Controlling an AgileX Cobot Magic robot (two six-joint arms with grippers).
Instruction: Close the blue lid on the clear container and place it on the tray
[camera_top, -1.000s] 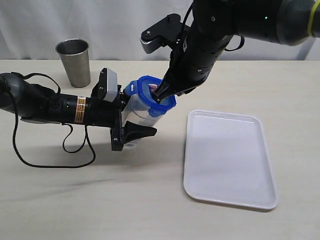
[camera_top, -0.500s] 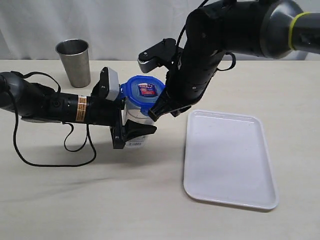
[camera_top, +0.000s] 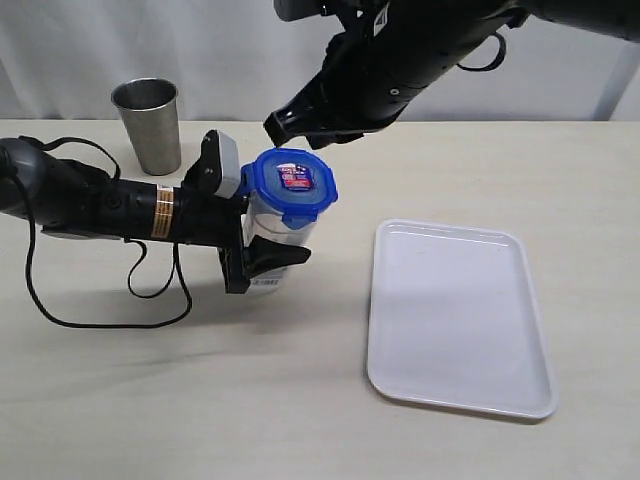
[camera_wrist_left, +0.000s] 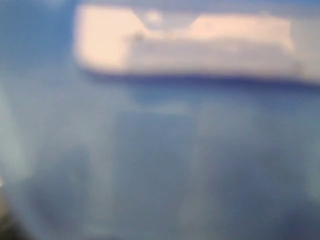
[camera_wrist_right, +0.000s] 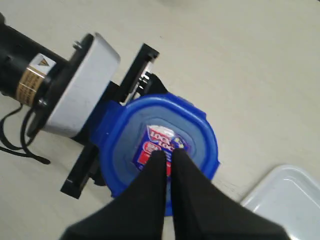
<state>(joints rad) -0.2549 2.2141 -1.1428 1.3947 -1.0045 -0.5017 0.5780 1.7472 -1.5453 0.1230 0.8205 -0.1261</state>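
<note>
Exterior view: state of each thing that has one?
blue lid: on top of clear container; flap latching unclear.
clear container: upright, not on tray.
tray: flat, nothing on it.
steel cup: upright, mouth up.
left gripper: shut on clear container.
right gripper: shut, holding nothing, above blue lid.

Taking the right gripper's closed black fingers as six o'clock, their tips hang over the label at the blue lid's centre. The left gripper straddles the lid from ten o'clock. A white tray corner shows at four on the beige surface.
</note>
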